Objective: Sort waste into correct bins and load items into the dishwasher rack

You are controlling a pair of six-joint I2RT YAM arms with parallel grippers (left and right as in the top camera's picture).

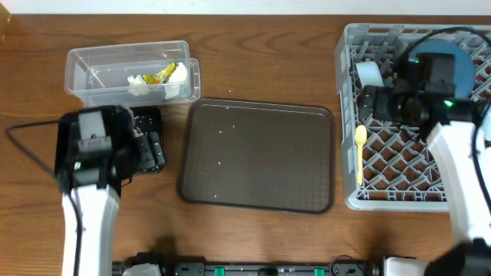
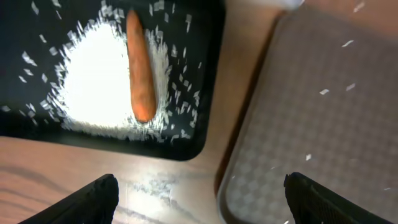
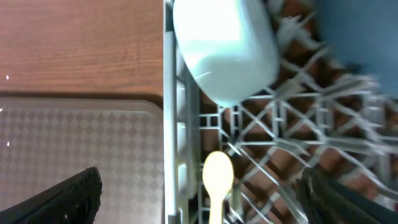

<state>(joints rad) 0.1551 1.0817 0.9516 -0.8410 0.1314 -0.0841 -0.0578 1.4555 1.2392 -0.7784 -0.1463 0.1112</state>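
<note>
The clear tub (image 1: 84, 65) at the back left holds white tissue (image 1: 138, 83) and a yellow-green wrapper (image 1: 163, 74). The black tray (image 2: 211, 93) holds a heap of rice (image 2: 93, 81) and the orange carrot (image 2: 140, 65). My left gripper (image 2: 200, 183) is open and empty above the table, between the black tray and the brown tray. The grey rack (image 1: 349, 115) holds a light-blue bowl (image 3: 227, 46), the dark-blue plate (image 1: 460, 65) and the cream spoon (image 3: 217, 180). My right gripper (image 3: 200, 180) is open and empty over the rack's left rim. I see no pink cup.
A large brown serving tray (image 1: 257, 157) lies mid-table between the black tray and the rack, with a few loose rice grains (image 2: 324, 91) on it. My right arm covers part of the rack's back.
</note>
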